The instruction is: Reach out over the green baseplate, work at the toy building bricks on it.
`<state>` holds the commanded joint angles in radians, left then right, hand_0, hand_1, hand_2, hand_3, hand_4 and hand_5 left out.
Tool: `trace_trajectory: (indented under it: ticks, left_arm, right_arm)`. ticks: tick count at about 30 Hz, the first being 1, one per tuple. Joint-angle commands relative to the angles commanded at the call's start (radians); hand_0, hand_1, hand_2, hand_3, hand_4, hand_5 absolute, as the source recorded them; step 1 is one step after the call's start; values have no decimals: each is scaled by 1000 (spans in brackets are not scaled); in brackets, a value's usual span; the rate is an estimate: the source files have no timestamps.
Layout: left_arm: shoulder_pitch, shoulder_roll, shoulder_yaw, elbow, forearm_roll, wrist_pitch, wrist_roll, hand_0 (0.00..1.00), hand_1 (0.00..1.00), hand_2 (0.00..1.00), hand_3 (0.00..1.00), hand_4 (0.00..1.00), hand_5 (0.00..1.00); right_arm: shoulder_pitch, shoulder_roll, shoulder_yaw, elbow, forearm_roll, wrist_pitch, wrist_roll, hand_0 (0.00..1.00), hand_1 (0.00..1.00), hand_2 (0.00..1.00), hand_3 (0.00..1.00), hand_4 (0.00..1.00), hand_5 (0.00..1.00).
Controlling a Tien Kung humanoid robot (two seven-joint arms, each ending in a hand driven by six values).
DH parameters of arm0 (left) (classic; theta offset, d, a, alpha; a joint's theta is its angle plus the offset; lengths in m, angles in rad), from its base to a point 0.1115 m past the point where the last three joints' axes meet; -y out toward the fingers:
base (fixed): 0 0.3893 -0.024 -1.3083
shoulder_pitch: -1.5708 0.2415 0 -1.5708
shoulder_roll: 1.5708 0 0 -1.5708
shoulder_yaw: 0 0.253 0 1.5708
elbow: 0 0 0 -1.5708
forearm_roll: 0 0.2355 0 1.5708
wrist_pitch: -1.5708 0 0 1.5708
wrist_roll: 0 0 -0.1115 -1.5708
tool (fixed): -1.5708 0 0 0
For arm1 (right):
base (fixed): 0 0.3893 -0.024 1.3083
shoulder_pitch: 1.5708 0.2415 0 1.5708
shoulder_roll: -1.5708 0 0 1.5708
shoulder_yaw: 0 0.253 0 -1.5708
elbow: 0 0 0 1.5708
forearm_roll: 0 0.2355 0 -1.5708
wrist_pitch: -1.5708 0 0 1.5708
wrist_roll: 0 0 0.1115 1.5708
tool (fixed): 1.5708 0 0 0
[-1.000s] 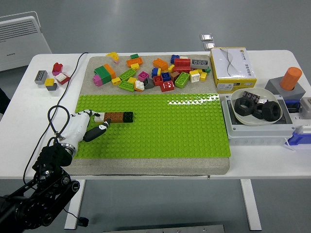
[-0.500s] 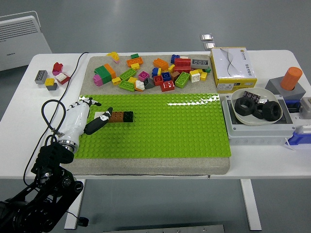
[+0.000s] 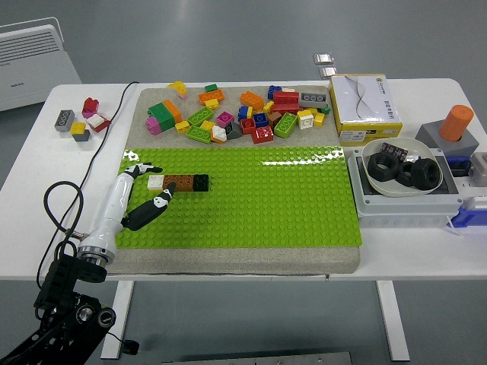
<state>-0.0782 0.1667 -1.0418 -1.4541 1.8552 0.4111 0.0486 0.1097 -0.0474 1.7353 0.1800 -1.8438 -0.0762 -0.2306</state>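
White table [image 3: 228,262] w/ green baseplate [image 3: 289,205]; left hand [image 3: 144,190] fingers relaxed, empty, beside brick row [image 3: 179,182].

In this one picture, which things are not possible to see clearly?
- Head view: the left hand lies beside the brick row on the baseplate; contact is too small to judge.
- The right arm is outside the frame.
- The brown brick's left end is partly behind the lower finger.
- The print on the yellow box is too small to read.
- The blue part is cut by the right edge.
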Motion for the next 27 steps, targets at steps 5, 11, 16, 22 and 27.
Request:
trace_trajectory:
  ticks: [5, 11, 16, 22, 27]
  left_arm:
    - [-10, 7, 35, 7, -34, -17, -55, 722, 663, 683, 715, 721, 409]
    - [-20, 13, 66, 16, -42, -32, -61, 713, 620, 649, 690, 720, 402]
    - [-26, 17, 79, 19, -46, -34, -65, 713, 616, 639, 684, 712, 378]
    - [-34, 22, 102, 22, -57, -27, -82, 711, 623, 636, 675, 703, 356]
    - [-37, 25, 115, 25, -67, -27, -94, 709, 625, 633, 672, 698, 347]
  right_arm:
    - [6, -1, -23, 0, 10, 1, 2, 519, 654, 777, 791, 885, 945]
    - [11, -4, 34, 0, -50, 10, 2, 519, 655, 775, 790, 887, 947]
    - [14, -7, 73, 0, -90, 16, 2, 519, 653, 773, 788, 887, 947]
    - [14, -10, 73, 0, -91, 17, 1, 519, 653, 772, 786, 887, 947]
    - [12, -10, 47, 0, -66, 14, 0, 519, 655, 773, 787, 885, 949]
